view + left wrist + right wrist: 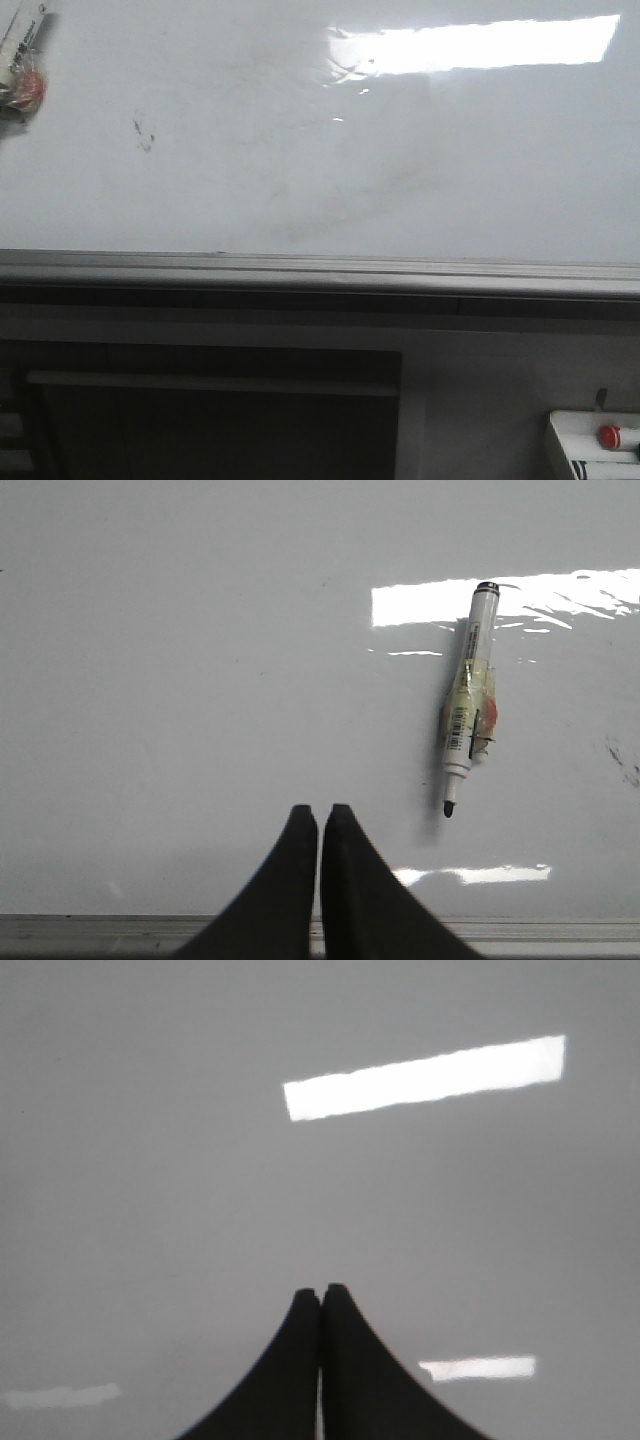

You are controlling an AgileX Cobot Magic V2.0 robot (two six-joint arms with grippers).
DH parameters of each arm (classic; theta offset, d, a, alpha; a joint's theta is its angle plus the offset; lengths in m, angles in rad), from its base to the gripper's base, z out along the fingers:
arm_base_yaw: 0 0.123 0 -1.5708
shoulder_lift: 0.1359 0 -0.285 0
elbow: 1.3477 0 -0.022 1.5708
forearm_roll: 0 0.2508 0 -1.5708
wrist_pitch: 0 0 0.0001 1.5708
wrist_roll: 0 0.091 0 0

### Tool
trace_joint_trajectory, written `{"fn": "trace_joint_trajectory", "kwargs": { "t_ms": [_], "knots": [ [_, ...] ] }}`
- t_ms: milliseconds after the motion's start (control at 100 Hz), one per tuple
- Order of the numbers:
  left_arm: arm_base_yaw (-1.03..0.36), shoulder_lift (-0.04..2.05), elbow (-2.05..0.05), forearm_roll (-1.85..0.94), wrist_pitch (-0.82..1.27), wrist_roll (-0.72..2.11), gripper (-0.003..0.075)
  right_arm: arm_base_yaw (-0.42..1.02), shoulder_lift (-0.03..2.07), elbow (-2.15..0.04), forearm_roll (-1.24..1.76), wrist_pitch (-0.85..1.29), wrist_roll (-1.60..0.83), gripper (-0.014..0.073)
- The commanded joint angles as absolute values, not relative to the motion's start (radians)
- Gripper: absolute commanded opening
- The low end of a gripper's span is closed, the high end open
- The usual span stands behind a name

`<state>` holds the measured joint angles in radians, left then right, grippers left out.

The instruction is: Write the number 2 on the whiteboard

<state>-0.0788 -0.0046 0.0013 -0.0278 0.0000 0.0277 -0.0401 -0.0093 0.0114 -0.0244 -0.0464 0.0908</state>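
Observation:
The whiteboard (300, 150) fills about the upper half of the front view, glossy white with faint grey smears and a grey frame edge along its near side. No number 2 shows on it; only small dark specks (143, 133) at the left. A white marker (468, 700) with tape round its barrel and its black tip bare lies flat on the board; its end shows at the front view's top left corner (22, 55). My left gripper (320, 810) is shut and empty, above the board, apart from the marker. My right gripper (321, 1290) is shut and empty over bare board. Neither gripper shows in the front view.
A small white tray of markers, one with a red end (600, 445), sits below the board at the lower right of the front view. A dark shelf or frame (210, 400) lies under the board's near edge. A bright light reflection (470, 45) crosses the board.

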Motion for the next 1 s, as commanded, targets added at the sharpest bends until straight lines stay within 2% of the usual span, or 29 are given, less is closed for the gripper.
{"fn": "trace_joint_trajectory", "kwargs": {
  "t_ms": [0, 140, 290, 660, 990],
  "knots": [
    [-0.081, -0.031, 0.019, -0.038, -0.085, 0.017, -0.0018, -0.046, -0.028, 0.023, -0.043, -0.105, 0.090, -0.0072],
    [-0.081, -0.031, -0.077, -0.062, -0.031, 0.017, -0.0018, -0.046, -0.026, -0.071, -0.045, 0.029, 0.090, -0.0072],
    [-0.081, 0.018, -0.266, -0.062, 0.149, 0.017, -0.0018, -0.046, 0.010, -0.223, -0.045, 0.223, 0.090, -0.0072],
    [-0.081, 0.377, -0.645, -0.049, 0.543, 0.017, -0.0018, -0.046, 0.342, -0.628, -0.045, 0.687, -0.010, -0.0072],
    [-0.081, 0.525, -0.667, -0.053, 0.550, 0.017, -0.0018, -0.046, 0.451, -0.662, -0.039, 0.722, -0.016, -0.0072]
  ]
}}
